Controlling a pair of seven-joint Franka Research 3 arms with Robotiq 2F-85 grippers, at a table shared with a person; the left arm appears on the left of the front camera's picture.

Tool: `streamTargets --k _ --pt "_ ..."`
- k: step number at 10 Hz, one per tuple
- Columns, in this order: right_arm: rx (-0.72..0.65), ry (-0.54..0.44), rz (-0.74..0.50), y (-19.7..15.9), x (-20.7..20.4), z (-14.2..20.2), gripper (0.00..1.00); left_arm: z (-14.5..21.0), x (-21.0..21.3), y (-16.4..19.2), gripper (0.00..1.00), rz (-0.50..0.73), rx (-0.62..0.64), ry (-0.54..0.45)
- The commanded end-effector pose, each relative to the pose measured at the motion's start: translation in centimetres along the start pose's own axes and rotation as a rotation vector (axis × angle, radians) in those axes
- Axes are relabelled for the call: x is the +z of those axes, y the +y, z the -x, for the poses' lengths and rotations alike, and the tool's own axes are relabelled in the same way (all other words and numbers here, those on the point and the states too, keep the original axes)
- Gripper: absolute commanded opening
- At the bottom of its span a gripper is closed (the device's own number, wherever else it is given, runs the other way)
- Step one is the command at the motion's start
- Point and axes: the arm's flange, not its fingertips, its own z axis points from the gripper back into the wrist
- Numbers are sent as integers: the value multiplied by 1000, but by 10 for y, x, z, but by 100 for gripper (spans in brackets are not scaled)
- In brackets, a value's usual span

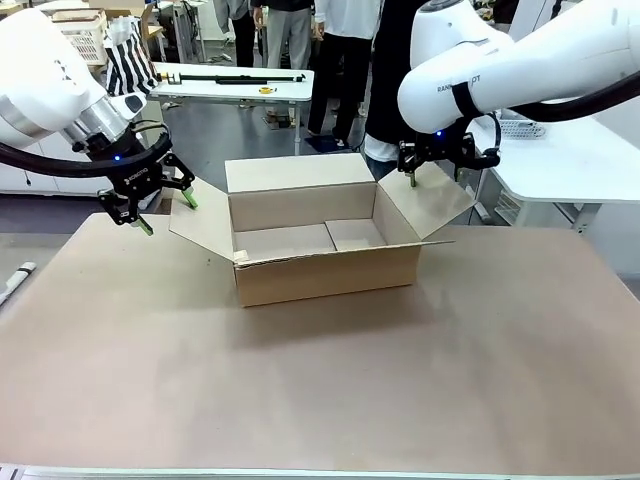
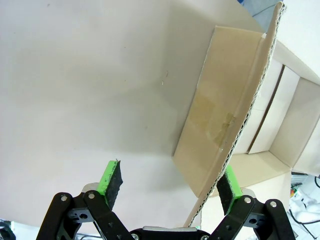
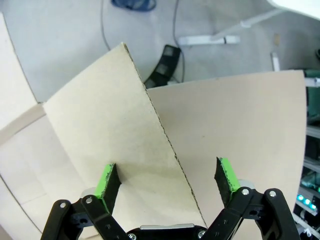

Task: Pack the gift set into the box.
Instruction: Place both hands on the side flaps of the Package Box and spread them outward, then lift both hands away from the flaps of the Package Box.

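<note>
with both jaws wide open, holding nothing, astride the flaps [image 1: 205, 228] of the box [image 1: 330, 272], we should pinch each edge squarely.

The box [image 1: 330, 272] stands open-topped, its inside free — a clear drop from above. Both side flaps splay outward (left flap [image 1: 200, 228] between the left pincer's [image 1: 168, 214] spread fingers, right flap [image 1: 428, 205] between the right pincer's [image 1: 437, 178]), barring the sides. The bench [image 1: 320, 400] in front lies open.
</note>
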Motion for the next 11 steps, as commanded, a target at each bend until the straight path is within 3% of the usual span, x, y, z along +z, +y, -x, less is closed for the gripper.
streamTargets --k 1,11 --pt "-6 -21 15 -3 2 -2 100 2 2 0 100 -19 13 -8" --pt "-6 -21 15 -3 2 -2 100 2 2 0 100 -19 13 -8"
